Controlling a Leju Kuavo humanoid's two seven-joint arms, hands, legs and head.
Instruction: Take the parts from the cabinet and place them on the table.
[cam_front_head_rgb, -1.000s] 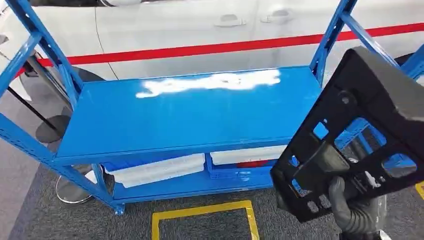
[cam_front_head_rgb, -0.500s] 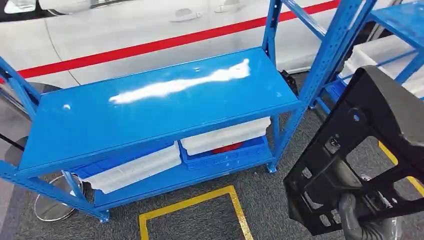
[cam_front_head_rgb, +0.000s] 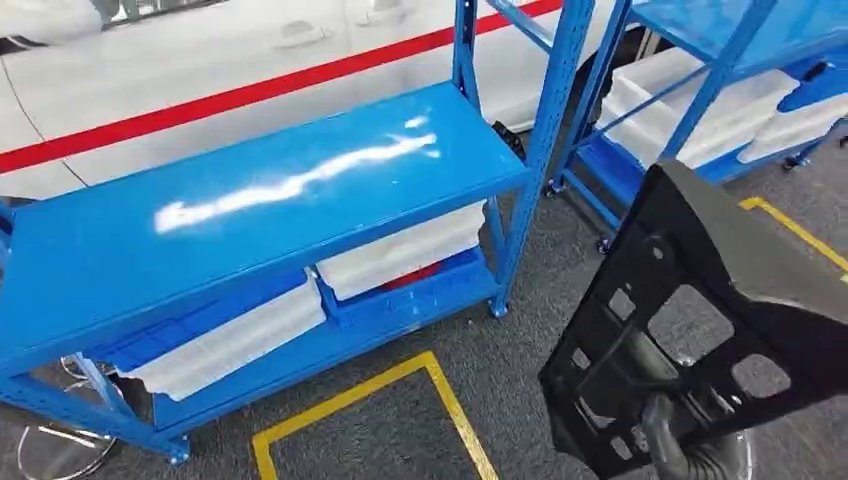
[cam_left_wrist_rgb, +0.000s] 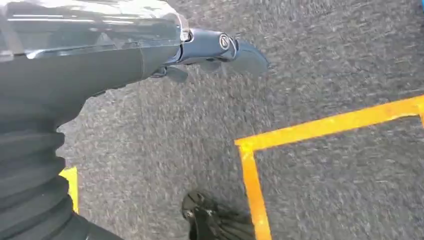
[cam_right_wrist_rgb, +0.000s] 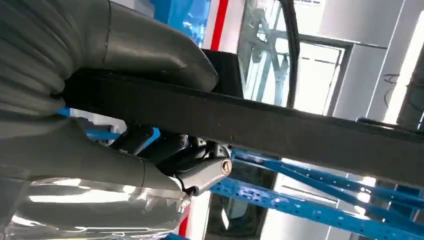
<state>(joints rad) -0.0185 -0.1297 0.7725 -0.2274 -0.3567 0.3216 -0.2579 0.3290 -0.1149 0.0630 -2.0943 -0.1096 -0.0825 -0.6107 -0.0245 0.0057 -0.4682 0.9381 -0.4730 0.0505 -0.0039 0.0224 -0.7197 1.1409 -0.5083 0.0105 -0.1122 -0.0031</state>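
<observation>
R hand (cam_front_head_rgb: 690, 450) gripping black part (cam_front_head_rgb: 720, 300), L hand (cam_left_wrist_rgb: 210, 50) hanging

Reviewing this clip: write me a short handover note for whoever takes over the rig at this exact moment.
Right hand: grips the black plastic part from below, held up in front of the body on the robot's right.
Left hand: hangs over the grey carpet near a yellow floor line; nothing seen in it, and its fingers are too little in view to judge.
Scene: blue rack ahead with a bare top shelf and white bins on the lower shelf; a second blue rack to the right.
Done: one part is in hand.
Left: carry it to the table and set it down.
</observation>
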